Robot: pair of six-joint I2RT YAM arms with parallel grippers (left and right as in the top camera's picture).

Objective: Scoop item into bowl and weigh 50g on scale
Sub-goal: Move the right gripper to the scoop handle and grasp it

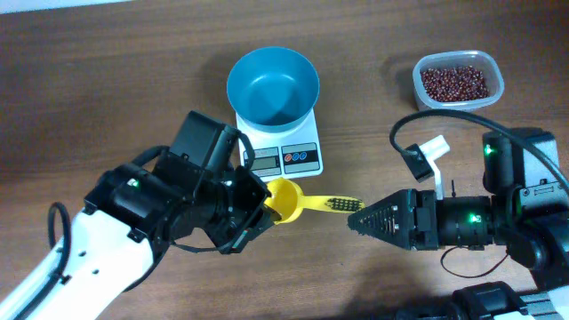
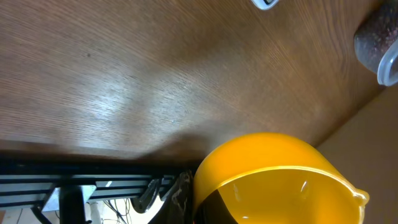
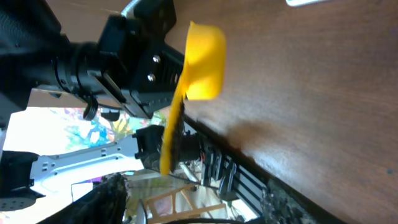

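Observation:
The blue bowl (image 1: 273,86) stands empty on the white scale (image 1: 302,158). The red-brown beans (image 1: 454,83) lie in a clear tub (image 1: 495,84) at the back right. A yellow scoop (image 1: 287,200) hangs above the table in front of the scale, handle pointing right. My left gripper (image 1: 259,203) is shut on the rim of the scoop's cup, seen close in the left wrist view (image 2: 273,180). My right gripper (image 1: 353,220) sits at the handle's end, just beside it, and looks open. The right wrist view shows the scoop (image 3: 202,59) edge-on, empty.
A white clip-like part (image 1: 433,153) on a black cable is fixed on my right arm. The table's front edge runs close behind the scoop in both wrist views.

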